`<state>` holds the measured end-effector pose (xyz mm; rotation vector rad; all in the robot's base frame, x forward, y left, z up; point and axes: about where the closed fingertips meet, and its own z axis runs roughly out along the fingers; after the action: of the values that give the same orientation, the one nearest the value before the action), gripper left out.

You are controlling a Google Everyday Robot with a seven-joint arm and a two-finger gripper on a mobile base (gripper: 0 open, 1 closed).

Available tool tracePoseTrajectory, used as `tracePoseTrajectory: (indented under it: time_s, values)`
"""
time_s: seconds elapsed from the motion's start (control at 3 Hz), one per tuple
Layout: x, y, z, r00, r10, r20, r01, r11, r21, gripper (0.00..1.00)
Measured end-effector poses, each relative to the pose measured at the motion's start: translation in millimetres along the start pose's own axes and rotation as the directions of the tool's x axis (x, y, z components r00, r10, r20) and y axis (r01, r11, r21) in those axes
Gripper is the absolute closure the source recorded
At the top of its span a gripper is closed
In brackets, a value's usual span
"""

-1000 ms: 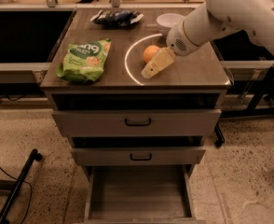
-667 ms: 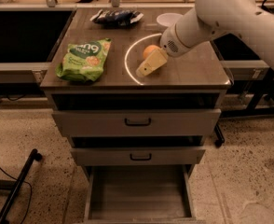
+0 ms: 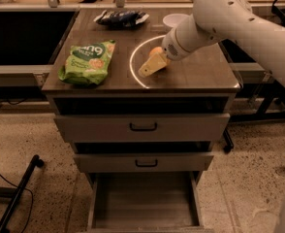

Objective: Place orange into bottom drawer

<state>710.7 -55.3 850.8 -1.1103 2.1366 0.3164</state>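
Orange [image 3: 155, 50] stays put on cabinet top [image 3: 196, 74]; gripper [image 3: 146, 70] now further left, overlapping it; grip state unclear

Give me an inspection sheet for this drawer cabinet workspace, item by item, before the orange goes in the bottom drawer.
Surface: dark wooden cabinet top with a pale ring mark on it.
Job's things: orange on the top inside the ring, partly hidden by the tool; bottom drawer pulled open.
Clutter: green snack bag on the left, dark packet at the back, white bowl behind the arm.
Grippers: tool low over the top, at the orange.
Cables: black cable on the floor at left.
Surroundings: top drawer and middle drawer above the open one, speckled floor, black stand leg.
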Motion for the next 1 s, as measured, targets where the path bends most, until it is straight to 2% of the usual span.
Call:
tracePoseTrajectory:
  time_s: [0.67,1.0]
  values:
    - [-4.2,1.7,8.1,0.999,0.012,0.029,-0.012,0.9999,-0.011,0.64]
    - [-0.6,9.9,-10.9,0.997,0.012,0.077,-0.011,0.9998,-0.019,0.88]
